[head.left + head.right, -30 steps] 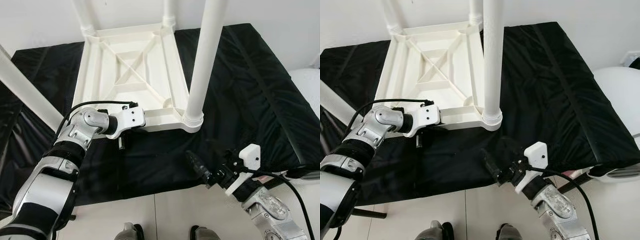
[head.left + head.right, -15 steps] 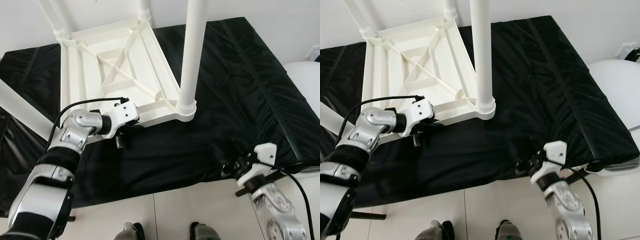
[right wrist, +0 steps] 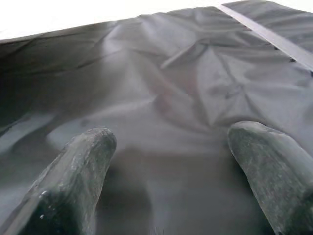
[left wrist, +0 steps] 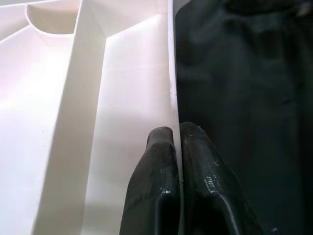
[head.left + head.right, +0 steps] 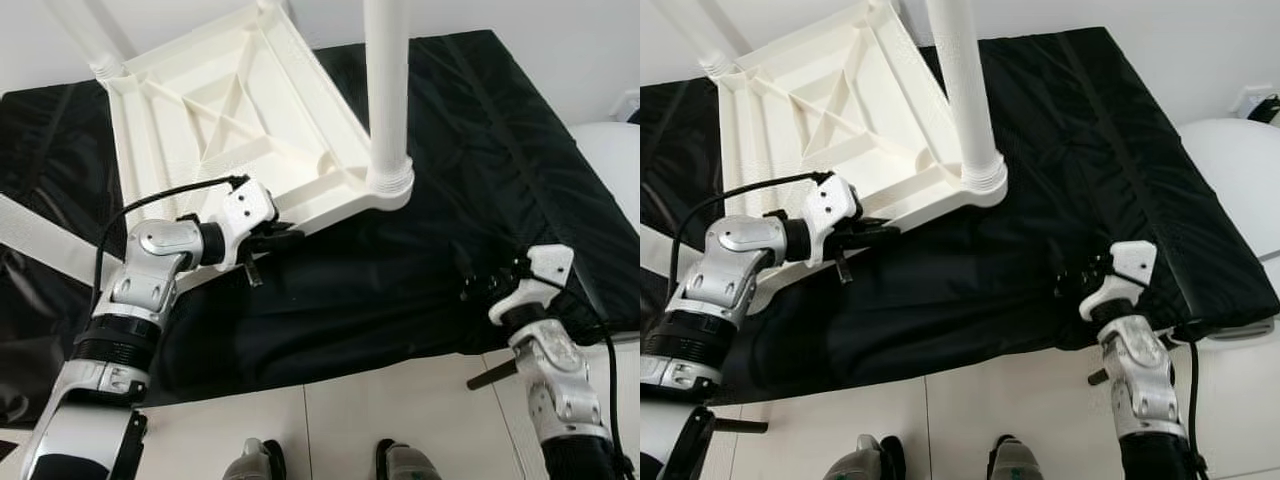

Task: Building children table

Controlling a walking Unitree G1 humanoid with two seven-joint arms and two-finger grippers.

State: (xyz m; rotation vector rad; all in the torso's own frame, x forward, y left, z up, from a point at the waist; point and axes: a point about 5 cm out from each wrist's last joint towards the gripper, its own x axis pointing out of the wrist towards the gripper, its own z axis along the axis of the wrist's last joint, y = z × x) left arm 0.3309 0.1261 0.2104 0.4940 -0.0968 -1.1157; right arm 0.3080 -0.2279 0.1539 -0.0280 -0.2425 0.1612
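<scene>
White floor tiles (image 5: pixel 400 400) lie nearest. Above them the right pincer (image 5: pixel 490 288) moves open and empty over the edge of the black pad (image 5: pixel 480 160). Further in, the left pincer (image 5: pixel 268 240) is clamped on the rim of the upturned tabletop (image 5: pixel 215 120), turning it. One leg (image 5: pixel 385 80) stands fitted at the near corner.

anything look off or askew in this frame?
Nothing damaged. The white table lies upside down on the black mat, legs up, sitting skewed to the mat's edges. The left end effector is pinched on its rim; the right end effector is open at the mat's front edge.
</scene>
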